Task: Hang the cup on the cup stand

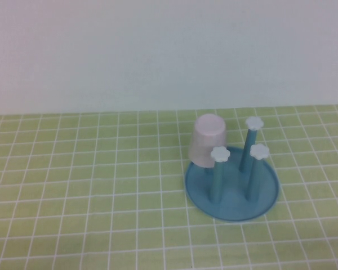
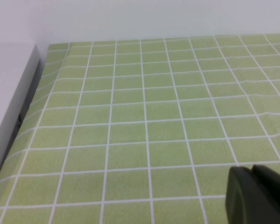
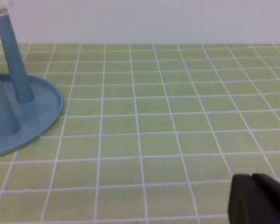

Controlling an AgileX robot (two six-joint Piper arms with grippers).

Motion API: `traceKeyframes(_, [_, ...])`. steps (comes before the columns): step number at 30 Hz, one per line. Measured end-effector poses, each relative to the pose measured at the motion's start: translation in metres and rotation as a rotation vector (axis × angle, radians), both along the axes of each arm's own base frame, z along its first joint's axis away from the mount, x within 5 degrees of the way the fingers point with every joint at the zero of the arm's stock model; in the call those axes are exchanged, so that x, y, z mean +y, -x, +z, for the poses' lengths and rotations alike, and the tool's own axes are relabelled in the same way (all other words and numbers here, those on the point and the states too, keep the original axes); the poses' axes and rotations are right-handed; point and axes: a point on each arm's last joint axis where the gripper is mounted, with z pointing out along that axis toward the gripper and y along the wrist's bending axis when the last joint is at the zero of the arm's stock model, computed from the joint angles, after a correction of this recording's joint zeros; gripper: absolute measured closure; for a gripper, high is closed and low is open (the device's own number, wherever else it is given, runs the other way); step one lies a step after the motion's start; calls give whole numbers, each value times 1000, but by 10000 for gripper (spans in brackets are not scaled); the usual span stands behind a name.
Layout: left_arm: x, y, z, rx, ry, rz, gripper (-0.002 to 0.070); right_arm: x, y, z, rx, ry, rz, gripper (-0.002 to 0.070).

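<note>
High view: cup (image 1: 208,140) upside down over the rear-left peg of the cup stand (image 1: 232,191), mouth down, rim near the dish edge; looks already hung, slightly tilted toward the left.
Cup stand: blue dish on the desk (image 1: 90,185), right of centre; three white flower caps showing (image 1: 220,154), fourth peg hidden under the cup.
Left wrist view: only green grid cloth and a white edge at the side; dark bit of the left gripper (image 2: 256,193) in the corner; no task item near it.
Right wrist view: part of the stand's dish and two blue pegs at the frame edge; dark bit of the right gripper (image 3: 256,198) in the corner, well apart from the dish.
Arms: neither visible in high view, both apparently pulled back to the near side of the desk.
Jaws left: closed, shut on nothing.
Jaws right: closed, same as left.
Holding: nothing seen in either gripper.
Stage: judged done or nearly done; cup resting on its peg, free of both arms.
Step advice: if reseating is needed, approach from above with the right arm, grip the cup wall lightly, keep clear of neighbouring caps, lower straight down the peg.
Risk: light stand may slide or tip if a peg gets nudged sideways.
</note>
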Motion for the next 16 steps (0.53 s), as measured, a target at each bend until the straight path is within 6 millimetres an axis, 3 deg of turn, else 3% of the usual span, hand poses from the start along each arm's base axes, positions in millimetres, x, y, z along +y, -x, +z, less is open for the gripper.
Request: traceKeyframes(16, [0, 0, 0, 0, -2, 0, 675, 3, 0, 0, 10, -34, 27, 678])
